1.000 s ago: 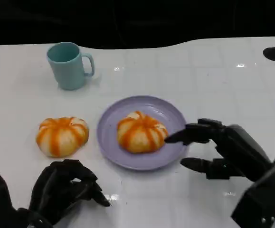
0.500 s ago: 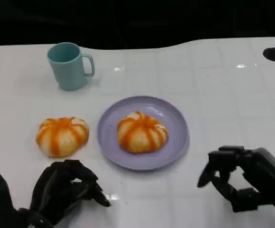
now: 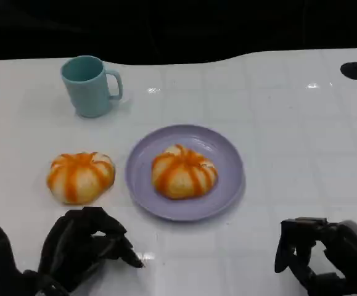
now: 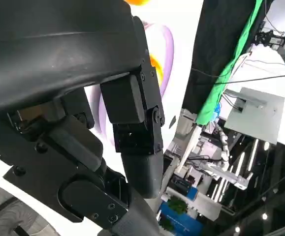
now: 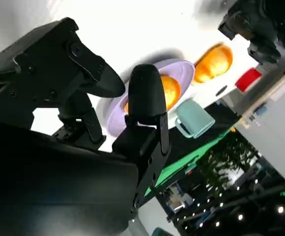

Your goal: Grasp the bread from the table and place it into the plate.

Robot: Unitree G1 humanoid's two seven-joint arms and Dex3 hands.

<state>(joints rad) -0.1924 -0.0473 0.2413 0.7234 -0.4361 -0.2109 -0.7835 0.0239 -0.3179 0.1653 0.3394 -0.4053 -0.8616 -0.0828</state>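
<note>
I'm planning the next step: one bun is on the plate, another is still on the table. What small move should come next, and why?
Probably the left hand should reach forward to the bun on the table. That bun lies just ahead of it, left of the purple plate, which already holds a bun. The right hand sits near the table's front edge, holding nothing.

Open white surface [image 3: 289, 117] to the right of the plate.
The round lilac plate [image 3: 224, 182] sits mid-surface; a teal handled mug [image 3: 90, 85] stands well behind the orange-striped bun [image 3: 80, 176] on the left.
</note>
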